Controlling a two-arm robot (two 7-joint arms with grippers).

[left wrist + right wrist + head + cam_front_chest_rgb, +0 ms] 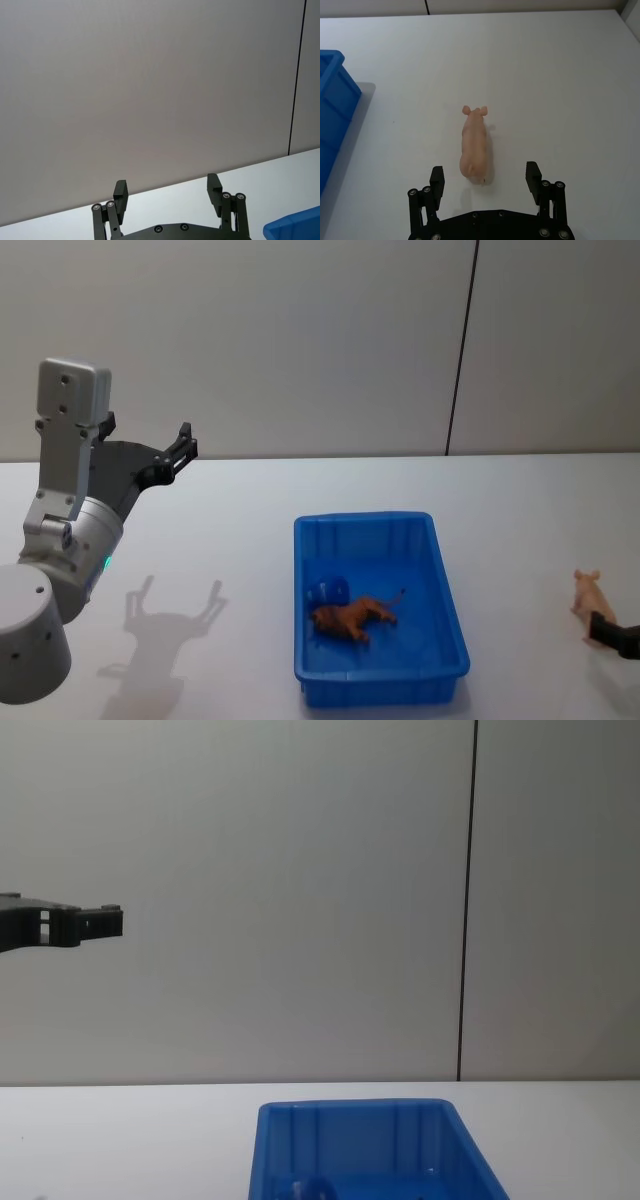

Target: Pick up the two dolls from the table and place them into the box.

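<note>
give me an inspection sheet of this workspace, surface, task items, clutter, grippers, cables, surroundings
Surface: white table, smooth and bare where visible.
Job's things: blue box holds a reddish-brown doll and a blue doll; a pink pig doll lies on the table, right of the box.
Clutter: nothing seen.
Grippers: left gripper raised high, open, empty; right gripper open, hovering by the pig's rear.
Cables: nothing seen.
Surroundings: plain grey wall with a dark vertical seam.

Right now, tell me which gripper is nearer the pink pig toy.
Right. The right gripper hovers open right at the pink pig toy; the left gripper is raised far off, beyond the blue box.
</note>
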